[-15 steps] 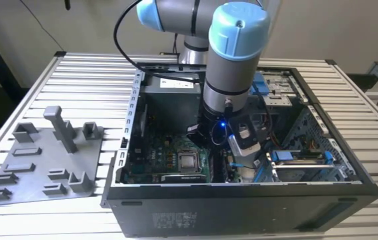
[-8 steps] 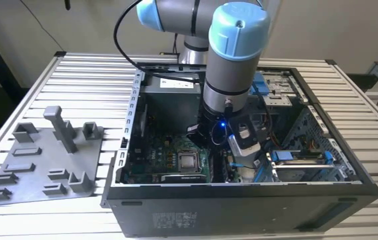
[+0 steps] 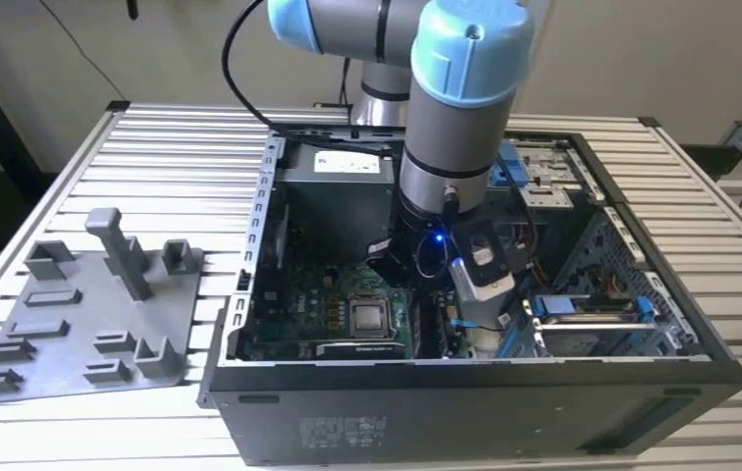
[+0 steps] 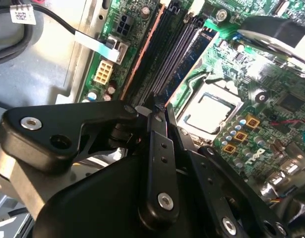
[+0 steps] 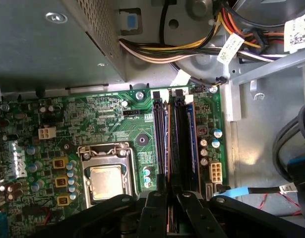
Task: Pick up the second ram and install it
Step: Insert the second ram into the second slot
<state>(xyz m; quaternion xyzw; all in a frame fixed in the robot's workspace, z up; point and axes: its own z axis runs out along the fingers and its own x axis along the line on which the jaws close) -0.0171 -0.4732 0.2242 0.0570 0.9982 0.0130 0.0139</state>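
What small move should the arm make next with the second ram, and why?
Probably a short, straight push down. In the first wrist view the gripper is closed on the second ram, whose edge lines up along a motherboard slot beside a blue-edged stick; whether it is fully seated is unclear.

Even, soft room light fills the exterior view, though the computer case (image 3: 476,392) interior around the gripper (image 3: 456,294) sits in shadow. In the second wrist view, glare whitens the CPU socket (image 4: 212,111) beyond the gripper, whose near links blur.
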